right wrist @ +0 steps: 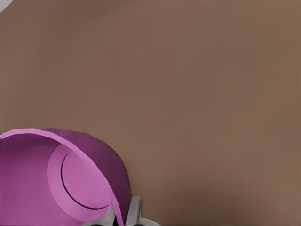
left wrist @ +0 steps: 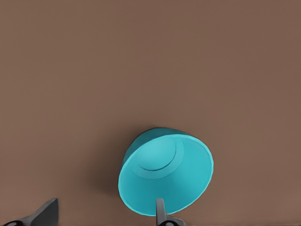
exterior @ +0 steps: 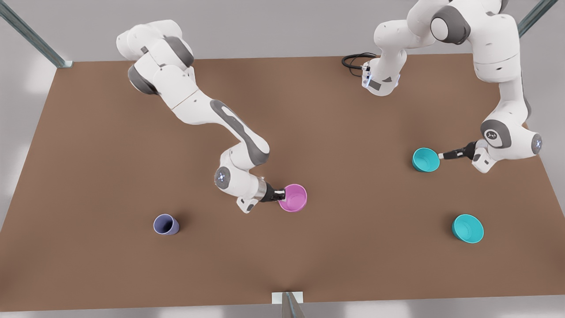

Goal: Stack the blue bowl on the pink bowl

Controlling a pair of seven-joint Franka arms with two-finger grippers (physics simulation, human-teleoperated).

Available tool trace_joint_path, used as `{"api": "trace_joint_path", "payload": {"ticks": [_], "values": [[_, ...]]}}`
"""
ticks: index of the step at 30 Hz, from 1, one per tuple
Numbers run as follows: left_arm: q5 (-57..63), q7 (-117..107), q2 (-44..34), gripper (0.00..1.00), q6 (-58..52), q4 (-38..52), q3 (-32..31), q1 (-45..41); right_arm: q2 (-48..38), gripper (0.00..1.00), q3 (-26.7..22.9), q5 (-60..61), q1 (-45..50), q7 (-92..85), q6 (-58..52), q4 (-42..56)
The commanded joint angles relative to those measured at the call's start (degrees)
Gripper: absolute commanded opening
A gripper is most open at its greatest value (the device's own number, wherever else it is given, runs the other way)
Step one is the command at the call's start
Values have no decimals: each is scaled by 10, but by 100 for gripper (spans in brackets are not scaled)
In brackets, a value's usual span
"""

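At the rim of the blue bowl [exterior: 426,160] at the front view's right with the left gripper [exterior: 441,155], one of its fingers [left wrist: 161,213] inside the wall, the other well off to the side, so not clenched on it. Pinching the rim of the pink bowl [exterior: 294,197] mid-desk [exterior: 335,128] with the right gripper [exterior: 281,194], fingers [right wrist: 134,210] straddling the wall. Resting apart: a second turquoise bowl [exterior: 468,228] nearer the front edge, a lavender cup [exterior: 166,224] toward the front view's left.
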Motion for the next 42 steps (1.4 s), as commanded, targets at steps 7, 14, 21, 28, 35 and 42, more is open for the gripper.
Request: {"api": "trace_joint_path", "payload": {"ticks": [7,14,21,28,35,42], "values": [[-83,302,20,100,92,-42,0,-1,30,84,-23,-5,28,177,18,25],[-93,302,33,100,115,-42,-1,-5,11,100,-23,1,24,177,8,25],[-96,282,40,64,104,-45,-5,-8,-106,100,-34,-142,-242,151,-558,121],[-95,279,39,21,85,-44,-5,-9,-337,100,-35,-356,-349,-77,-891,241],[-68,36,-13,21,-58,52,-2,-127,-466,100,-63,-355,-348,-133,-757,16],[-25,-387,106,21,-241,439,-92,-315,-472,100,-63,-355,-348,-134,-754,7]]}}
